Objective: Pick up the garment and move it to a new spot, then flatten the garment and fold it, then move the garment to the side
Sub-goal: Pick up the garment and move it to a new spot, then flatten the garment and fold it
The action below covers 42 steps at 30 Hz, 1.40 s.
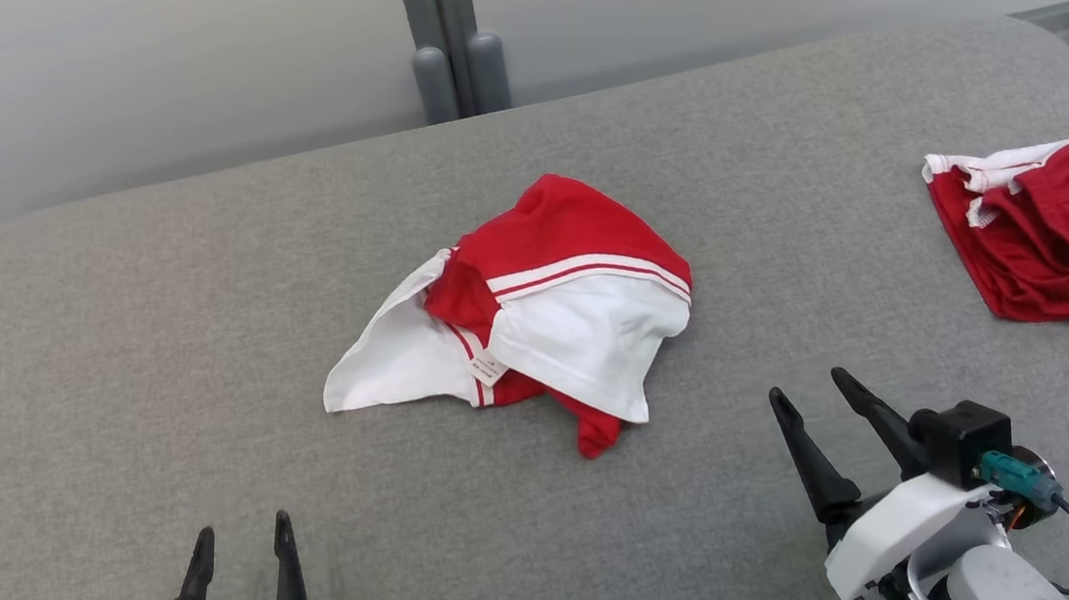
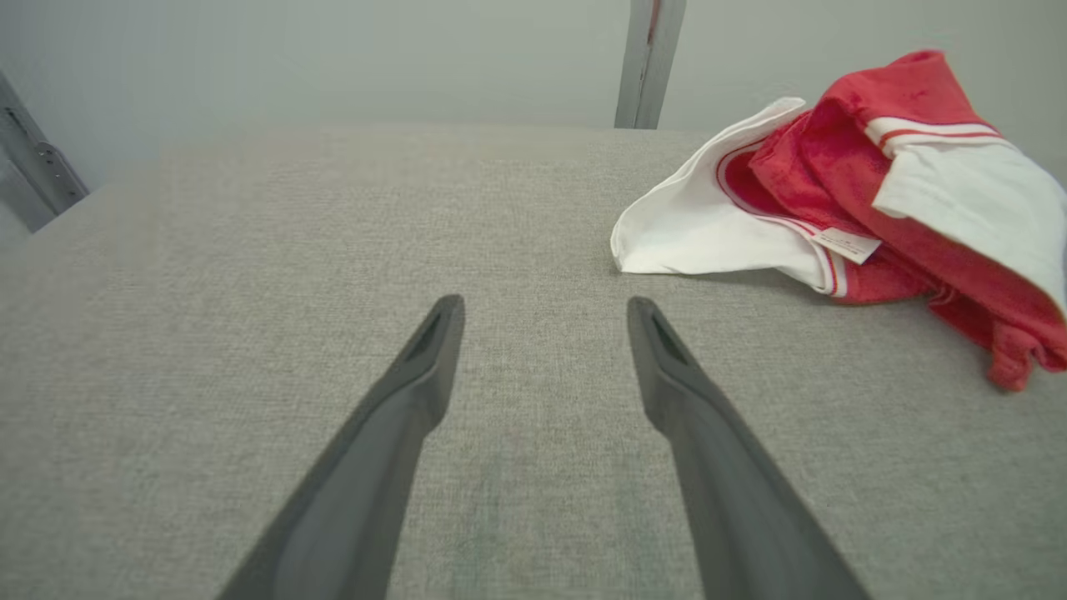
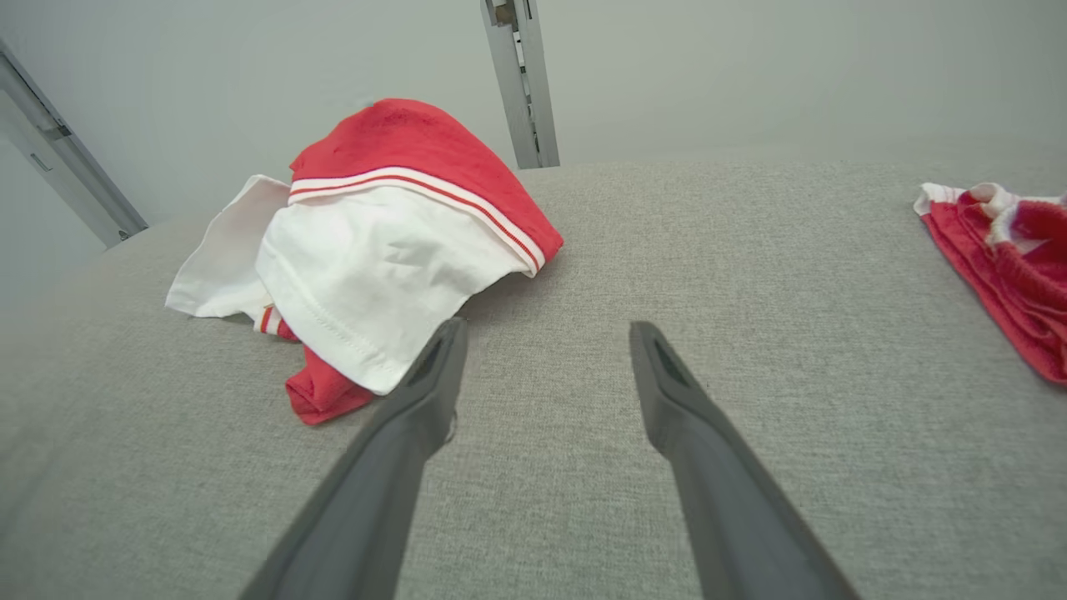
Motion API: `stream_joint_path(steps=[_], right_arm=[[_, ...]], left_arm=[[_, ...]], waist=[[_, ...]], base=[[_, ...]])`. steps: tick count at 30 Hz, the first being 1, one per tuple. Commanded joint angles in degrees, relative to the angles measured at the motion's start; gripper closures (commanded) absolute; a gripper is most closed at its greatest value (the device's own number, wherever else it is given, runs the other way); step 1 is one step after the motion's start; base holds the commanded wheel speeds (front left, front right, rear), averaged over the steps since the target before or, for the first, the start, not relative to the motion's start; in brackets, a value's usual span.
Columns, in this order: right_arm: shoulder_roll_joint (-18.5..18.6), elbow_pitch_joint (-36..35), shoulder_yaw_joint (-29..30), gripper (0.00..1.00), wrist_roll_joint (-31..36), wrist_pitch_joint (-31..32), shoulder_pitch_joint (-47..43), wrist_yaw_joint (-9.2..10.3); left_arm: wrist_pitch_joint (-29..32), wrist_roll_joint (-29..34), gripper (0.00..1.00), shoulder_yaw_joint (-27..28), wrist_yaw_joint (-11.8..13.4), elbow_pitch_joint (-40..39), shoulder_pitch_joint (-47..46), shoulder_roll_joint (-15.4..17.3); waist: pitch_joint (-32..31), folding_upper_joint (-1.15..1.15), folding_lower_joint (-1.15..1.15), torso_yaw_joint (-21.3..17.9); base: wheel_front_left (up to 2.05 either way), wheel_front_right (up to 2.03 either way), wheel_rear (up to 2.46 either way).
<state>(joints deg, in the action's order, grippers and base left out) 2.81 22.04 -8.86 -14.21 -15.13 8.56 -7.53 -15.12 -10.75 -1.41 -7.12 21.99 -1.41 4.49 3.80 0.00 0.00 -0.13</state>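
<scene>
Head view gives you the whole layout: the red and white garment (image 1: 536, 310) lies crumpled in the middle of the grey padded surface (image 1: 193, 309), with a second red garment (image 1: 1060, 230) well apart at the far right edge. The left gripper (image 1: 243, 524) sits near you on the left and the right gripper (image 1: 809, 382) near you on the right. Both have their fingers spread apart, with nothing between them. From the left wrist view you get something the head view does not: how the heap stands up off the surface, its white panel folded open toward the left and a small white label (image 1: 488, 369) lying on the fold. There the garment is far and to the right of the parted fingers, clearly apart from them. In the right wrist view the white hem hangs just beside the tip of the left-hand finger; you cannot tell from that view whether they touch, but the head view shows a gap. The garment lies far and to the left of that gripper, closer to it than to the left one.
</scene>
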Motion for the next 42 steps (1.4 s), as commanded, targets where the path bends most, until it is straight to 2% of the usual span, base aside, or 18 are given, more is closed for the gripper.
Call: stream_joint_path(steps=[1, 5, 12, 20, 25, 30, 36, 37, 39, 42], right_arm=[[0.24, 0.29, -0.12, 0.00, -0.14, 0.00, -1.09, 0.09], [0.23, 0.61, -0.08, 0.00, -0.42, 0.00, -1.49, 0.09], [0.22, 0.94, -0.83, 0.00, 0.42, 0.00, -0.76, 0.09], [0.22, 1.92, -7.92, 0.00, 2.88, 0.00, 7.00, 0.09], [0.29, 6.60, -13.29, 0.00, 4.64, 0.00, 15.12, 0.09], [0.23, 12.79, -13.77, 0.00, 6.36, 0.00, 22.04, 0.09], [0.29, 17.93, -13.42, 0.00, 8.17, 0.00, 26.18, 0.09], [0.25, 18.25, -13.23, 0.51, 8.21, 0.00, 26.25, 0.09], [0.26, 18.24, -12.86, 1.00, 8.02, 0.00, 25.86, 0.09], [0.26, 16.60, -12.58, 1.00, 7.55, 0.00, 24.91, 0.09]], left_arm=[[-0.02, 0.43, 0.00, 1.09, -0.26, -0.66, 1.59, -0.32], [-0.02, 0.99, 0.00, 2.60, -0.33, -1.54, 4.21, -1.14], [-0.02, 0.59, 0.00, 1.83, -0.42, -2.07, 3.54, -1.48], [-0.02, -1.85, 0.00, -1.37, -0.45, -2.83, -0.37, -1.51], [-0.02, -3.35, 0.00, -3.86, -0.43, -2.60, -2.91, -1.50], [-0.02, -4.76, 0.00, -5.80, -0.43, -2.41, -4.57, -1.51], [-0.03, -5.86, 0.00, -6.81, -0.44, -2.32, -5.53, -1.53], [-0.02, -6.02, 0.00, -6.82, -0.44, -2.35, -5.54, -1.52], [-0.02, -6.02, 0.00, -6.70, -0.44, -2.40, -5.36, -1.52], [-0.02, -5.91, 0.00, -6.25, -0.44, -2.23, -5.20, -1.52]], waist=[[-1.14, 0.00, 0.00, 1.30], [-1.17, 0.00, 0.00, 2.06], [-0.08, 0.00, 0.00, 3.20], [4.65, 0.00, 0.00, 6.53], [7.67, 0.00, 0.00, 10.56], [9.79, 0.00, 0.00, 14.25], [11.27, 0.00, 0.00, 17.12], [11.35, 0.00, 0.00, 17.29], [11.35, 0.00, 0.00, 17.43], [11.10, 0.00, 0.00, 17.16]], base=[[0.00, 0.00, 0.00], [0.00, 0.00, 0.00], [0.00, 0.00, 0.00], [0.00, 0.00, 0.00], [0.00, 0.00, 0.00], [0.00, 0.00, 0.00], [0.00, 0.00, 0.00], [0.00, 0.00, 0.00], [0.00, 0.00, 0.00], [0.00, 0.00, 0.00]])
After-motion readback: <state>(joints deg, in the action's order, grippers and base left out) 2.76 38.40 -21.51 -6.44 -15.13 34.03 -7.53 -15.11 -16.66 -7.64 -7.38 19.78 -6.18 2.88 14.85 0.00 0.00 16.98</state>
